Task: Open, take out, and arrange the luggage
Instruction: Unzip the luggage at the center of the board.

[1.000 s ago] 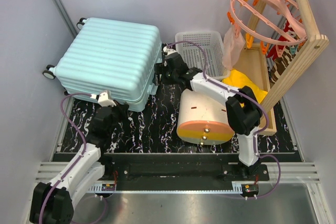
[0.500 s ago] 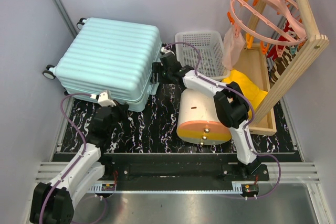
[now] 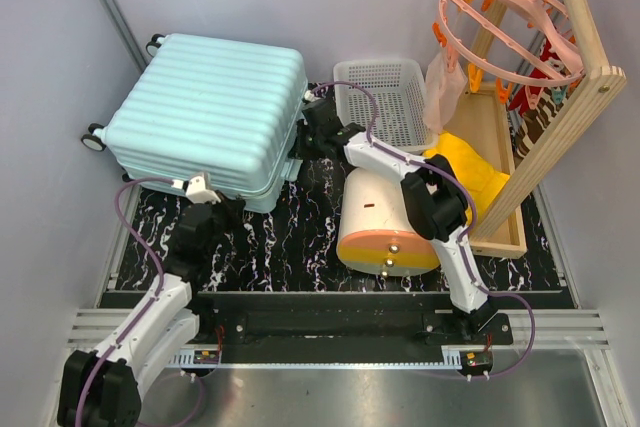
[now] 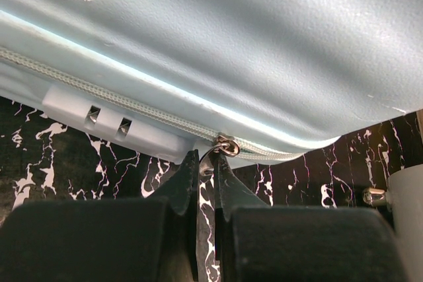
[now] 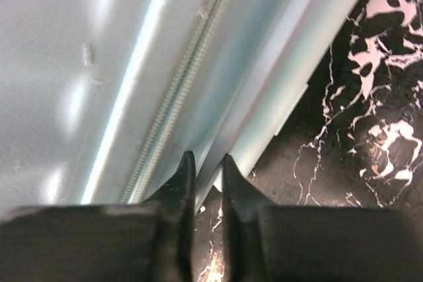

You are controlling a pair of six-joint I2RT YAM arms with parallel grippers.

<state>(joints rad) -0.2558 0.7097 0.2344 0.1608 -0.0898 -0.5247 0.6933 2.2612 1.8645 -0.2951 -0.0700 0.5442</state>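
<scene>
Moved: the right arm has pushed in toward the side of the suitcase [image 3: 210, 107] since a second ago, elbow swung left, jaws drawn much narrower.
Right gripper [image 5: 206, 163]: only a slim gap between the tips, and a pale edge of the suitcase runs into it. I cannot tell whether it is actually pinched.
Right side, outward: a pale side bar [image 5: 297, 70] slants to the upper right of the wrist view, with the zip line [image 5: 178, 90] just left of it.
Left gripper [image 4: 206, 166]: clamped tight on the metal zip pull [image 4: 225, 144], low centre of its wrist view.
Suitcase: closed, lying flat in the upper left of the overhead view, on the black marbled mat [image 3: 290, 237].
Centre: white basket [image 3: 385, 97], with a cream cylinder [image 3: 385, 217] below it.
Far right: wooden rack [image 3: 570, 107], yellow cloth [image 3: 470, 162] at its foot.
</scene>
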